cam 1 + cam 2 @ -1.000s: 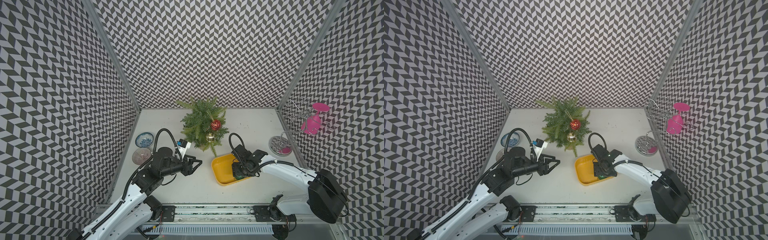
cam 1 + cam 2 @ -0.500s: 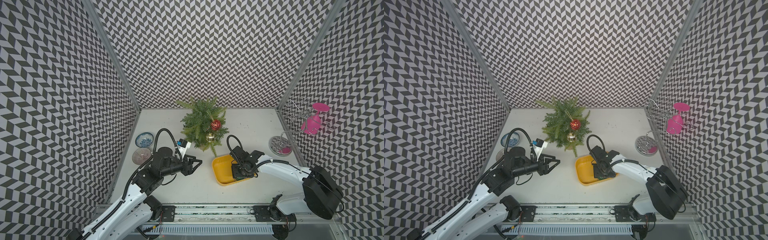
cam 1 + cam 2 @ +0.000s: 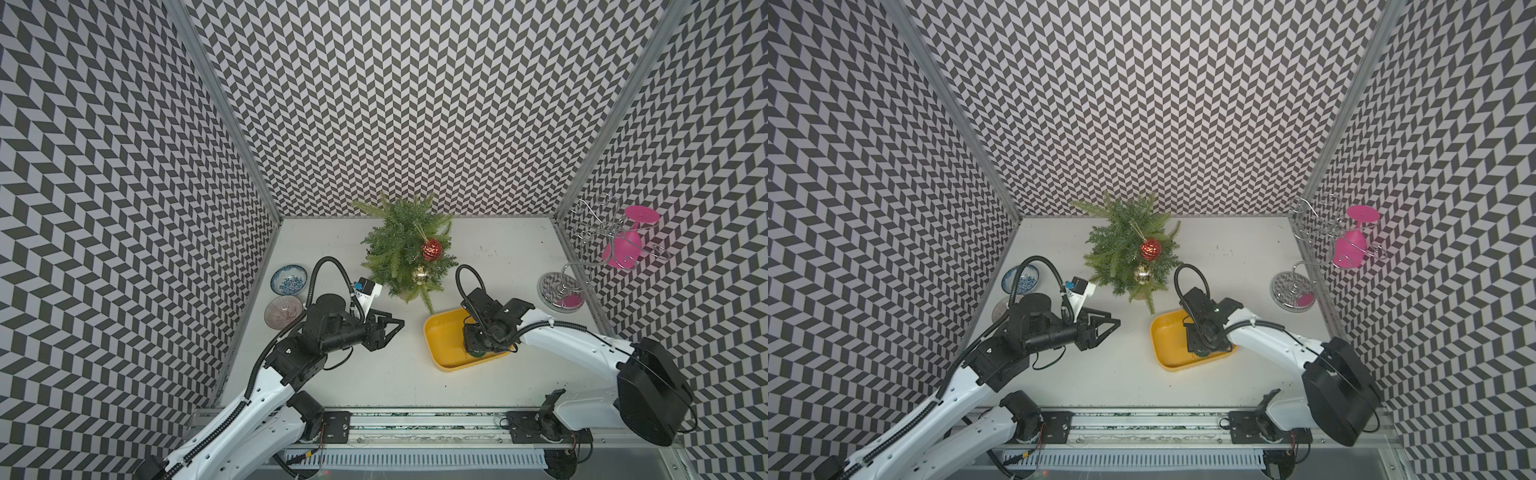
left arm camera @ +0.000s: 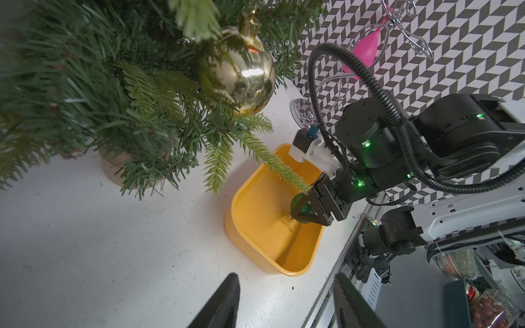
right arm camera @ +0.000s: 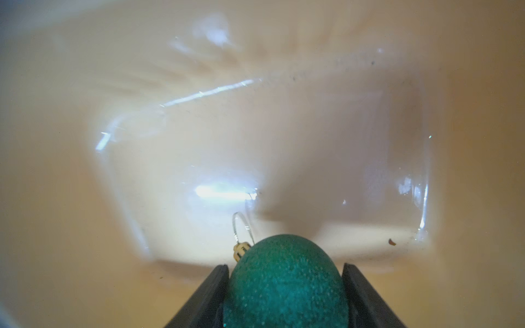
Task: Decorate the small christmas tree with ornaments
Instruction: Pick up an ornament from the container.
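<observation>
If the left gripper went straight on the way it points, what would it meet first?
Probably the right arm over the yellow tray, where the right gripper grips the green ornament; the left gripper rides well above the tray walls.

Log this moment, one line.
right gripper: shut on green bauble in yellow tray | left gripper: open | tree: red bauble, gold bauble hung

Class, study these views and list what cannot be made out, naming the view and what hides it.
The green bauble: lower part cut off by the right wrist view's bottom edge.
In both top views the right gripper covers nearly all of it.
The small christmas tree: base mostly under branches in both top views.
The left gripper: fingers cut off by the left wrist view's bottom edge.
</observation>
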Controlling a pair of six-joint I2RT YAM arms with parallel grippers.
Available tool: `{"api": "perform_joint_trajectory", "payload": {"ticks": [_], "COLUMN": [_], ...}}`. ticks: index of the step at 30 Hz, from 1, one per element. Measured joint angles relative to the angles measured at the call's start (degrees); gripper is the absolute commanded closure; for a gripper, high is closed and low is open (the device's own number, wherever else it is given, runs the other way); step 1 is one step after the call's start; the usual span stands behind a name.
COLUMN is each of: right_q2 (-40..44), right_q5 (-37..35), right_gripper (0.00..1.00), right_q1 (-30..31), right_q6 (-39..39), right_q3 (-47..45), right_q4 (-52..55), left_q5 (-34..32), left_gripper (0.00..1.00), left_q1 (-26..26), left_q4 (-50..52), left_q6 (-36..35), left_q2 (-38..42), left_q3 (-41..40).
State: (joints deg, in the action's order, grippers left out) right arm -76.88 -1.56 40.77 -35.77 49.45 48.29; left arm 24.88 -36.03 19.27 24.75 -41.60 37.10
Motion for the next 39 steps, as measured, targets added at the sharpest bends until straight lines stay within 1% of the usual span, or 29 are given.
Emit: {"api": "perform_joint_trajectory", "payload": {"ticks": [6, 12, 19, 25, 31, 37, 39], "right_q2": [6.36, 11.74, 14.91, 15.08, 13.53, 8.90, 7.67], "right_q5": [1.66, 6.03, 9.81, 12.46, 14.93, 16.90, 17.42], "right_gripper": [0.39, 0.39, 0.40, 0.40, 0.41, 0.41, 0.41], "right_q1": [0.00, 0.00, 0.00, 0.00, 0.00, 0.44, 0.83], "right_q6": [0.92, 2.73, 4.74, 6.05, 6.97, 7.93, 8.31], "right_q3": [5.99, 9.73, 14.58, 19.10, 23.56, 29.68, 31.58], "right_q4": [0.13, -0.15, -0.66, -1.14, -1.62, -2.12, -2.21], "left_q5": [-0.90, -1.27, -0.90, 1.11, 4.44, 6.29, 6.43], "left_gripper": [0.45, 0.46, 0.50, 0.55, 0.61, 0.62, 0.60], "left_q1": [0.00, 0.07, 0.68, 2.40, 5.84, 9.86, 11.10], "left_q4": [-0.37, -1.92, -4.22, -5.97, -8.52, -9.20, -9.20], "left_q6": [0.92, 2.34, 3.78, 5.20, 6.80, 7.50, 7.65], "left_q2": [0.00, 0.07, 0.11, 0.24, 0.44, 0.48, 0.48], "left_q3": [1.11, 4.02, 5.22, 5.22, 5.22, 5.22, 5.22]}}
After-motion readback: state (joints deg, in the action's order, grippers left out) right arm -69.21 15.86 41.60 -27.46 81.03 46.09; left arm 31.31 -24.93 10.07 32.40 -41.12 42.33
